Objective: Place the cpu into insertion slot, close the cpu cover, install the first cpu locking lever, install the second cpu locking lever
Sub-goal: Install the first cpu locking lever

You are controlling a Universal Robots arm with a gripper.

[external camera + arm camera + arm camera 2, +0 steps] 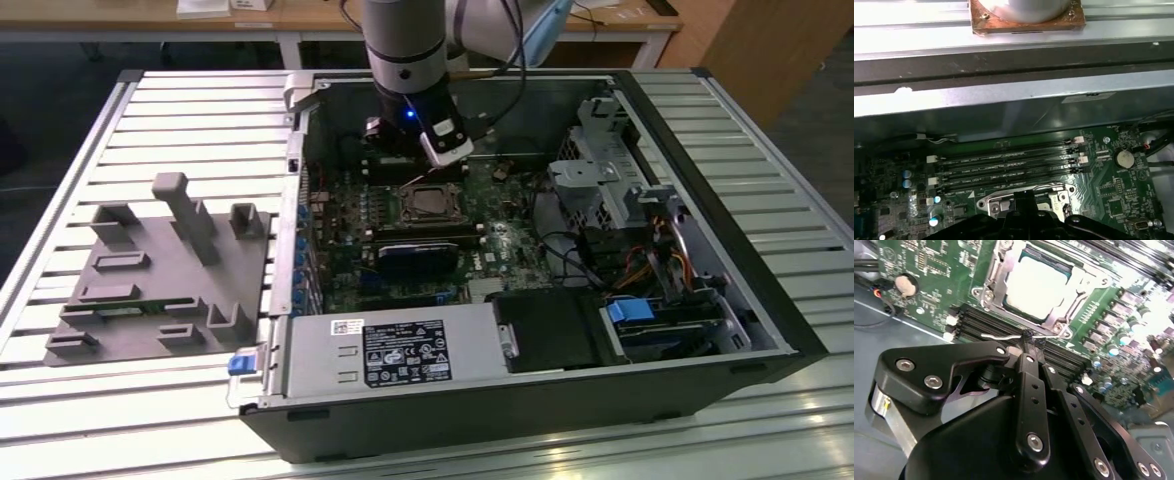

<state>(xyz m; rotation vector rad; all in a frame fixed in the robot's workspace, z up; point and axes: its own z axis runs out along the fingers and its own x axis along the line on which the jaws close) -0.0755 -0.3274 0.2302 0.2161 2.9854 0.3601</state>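
1. In the exterior view, the case [747, 330] lies open on the desk [200, 120]. The slot [404, 205] sits on the board inside it, with the cpu [431, 203] seated in the slot. The end effector [407, 170] hangs close over the slot. A grey fixture [160, 280] lies outside the case, well apart from the slot toward the exterior view's left.
2. In the second wrist view, the cpu [1036, 287] rests in the slot, and the cover [1059, 322] lies flat over its edges. A thin wire lever [999, 335] runs along one side of the slot, between it and the memory slots [984, 322]. The end effector [1031, 342] has its tips drawn together, touching the lever partway along.
3. In the first wrist view, the end effector [1024, 200] sits at the slot's silver edge [999, 202]. The memory slots [1004, 165] lie just beside the slot, and a coin cell [1125, 159] is near it.
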